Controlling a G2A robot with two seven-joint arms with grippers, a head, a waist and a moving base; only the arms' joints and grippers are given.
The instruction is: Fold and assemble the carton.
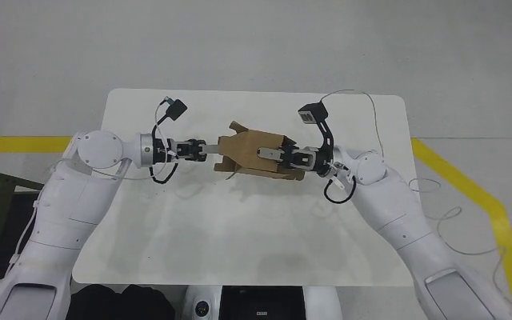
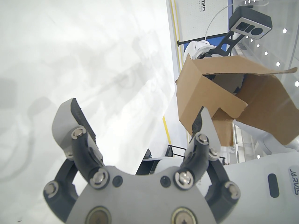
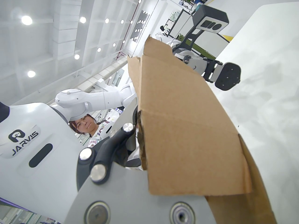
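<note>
A brown carton (image 1: pixel 252 148), partly folded with loose flaps, hangs above the middle of the white table (image 1: pixel 240 240). My right gripper (image 1: pixel 278 154) is shut on its right end. In the right wrist view the carton wall (image 3: pixel 182 129) covers one finger of the right gripper (image 3: pixel 137 129). My left gripper (image 1: pixel 211 150) stands open at the carton's left end. In the left wrist view the left gripper (image 2: pixel 139 108) has wide-spread jaws and one fingertip (image 2: pixel 203 117) lies against a flap of the carton (image 2: pixel 264 108). Nothing sits between its fingers. The right arm also shows beyond the carton.
A thin white cable (image 1: pixel 376 120) loops over the table's right back corner. Yellow floor tape (image 1: pixel 32 144) runs on both sides of the table. The table surface (image 2: pixel 70 47) around and in front of the carton is bare.
</note>
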